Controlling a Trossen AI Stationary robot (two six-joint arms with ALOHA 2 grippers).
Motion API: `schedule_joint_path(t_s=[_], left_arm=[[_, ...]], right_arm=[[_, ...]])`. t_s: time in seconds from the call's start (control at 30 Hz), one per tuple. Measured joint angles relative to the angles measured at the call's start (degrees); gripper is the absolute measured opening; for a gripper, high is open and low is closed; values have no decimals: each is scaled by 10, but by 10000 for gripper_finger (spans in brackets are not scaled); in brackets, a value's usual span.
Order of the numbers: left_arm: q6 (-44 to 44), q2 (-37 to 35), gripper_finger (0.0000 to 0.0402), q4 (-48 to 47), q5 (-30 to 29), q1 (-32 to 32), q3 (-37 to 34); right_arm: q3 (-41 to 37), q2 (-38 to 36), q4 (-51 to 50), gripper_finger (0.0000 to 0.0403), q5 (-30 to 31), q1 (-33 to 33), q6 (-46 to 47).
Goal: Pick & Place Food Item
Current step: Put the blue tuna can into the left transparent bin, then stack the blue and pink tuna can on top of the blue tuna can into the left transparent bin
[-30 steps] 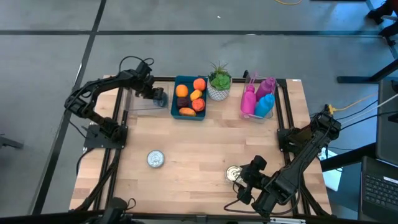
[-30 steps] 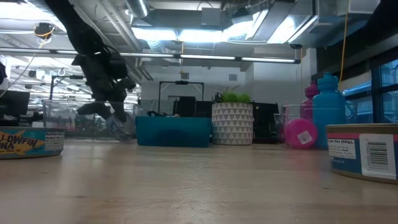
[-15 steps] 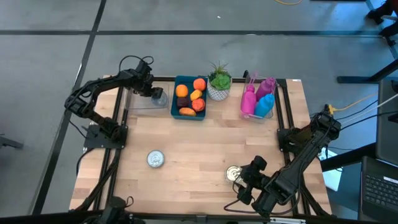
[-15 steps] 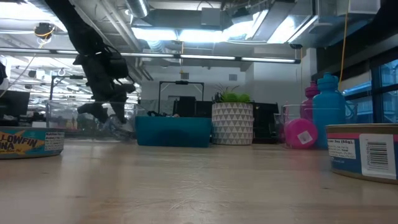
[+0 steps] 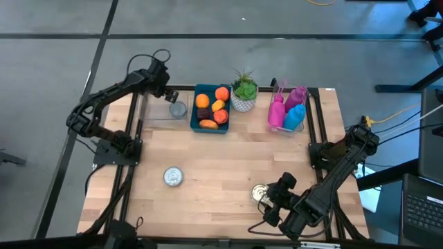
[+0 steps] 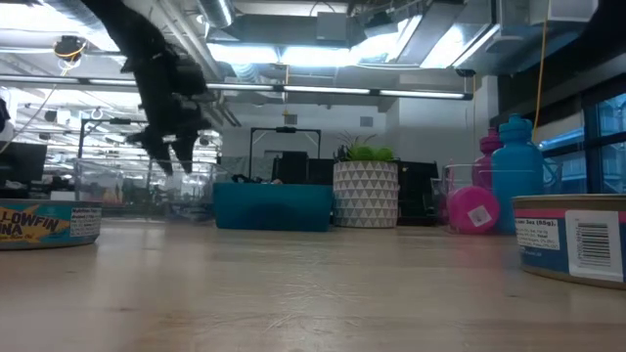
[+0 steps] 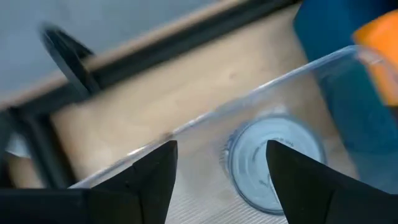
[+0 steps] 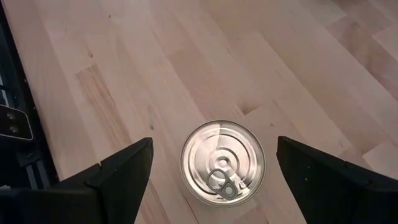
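The left hand (image 5: 163, 90) is lifting off the can (image 5: 178, 109) now lying in the clear bin (image 5: 154, 115), fingers apart; the right hand (image 8: 208, 180), spread wide, is hovering over another can (image 8: 222, 162) and should descend centered.

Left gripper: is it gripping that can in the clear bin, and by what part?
No. The left gripper is open above the can, which lies in the clear bin; nothing is held.
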Motion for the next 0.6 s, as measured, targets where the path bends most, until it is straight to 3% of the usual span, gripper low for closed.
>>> schedule_joint_path(t_s=[0.2,0.4,0.5,0.6], left_arm=[[55,-63,239,-2,-26,-72,48],[189,-186,239,-8,-22,-265,86],[157,-229,239,-64,-21,-374,100],[39,-240,239,-174,-35,-483,107]], right_arm=[[0,0,0,341,2,-3,-2],[0,0,0,341,1,-10,-13],[0,0,0,341,-1,-18,-18],[0,0,0,341,-9,-30,-35]])
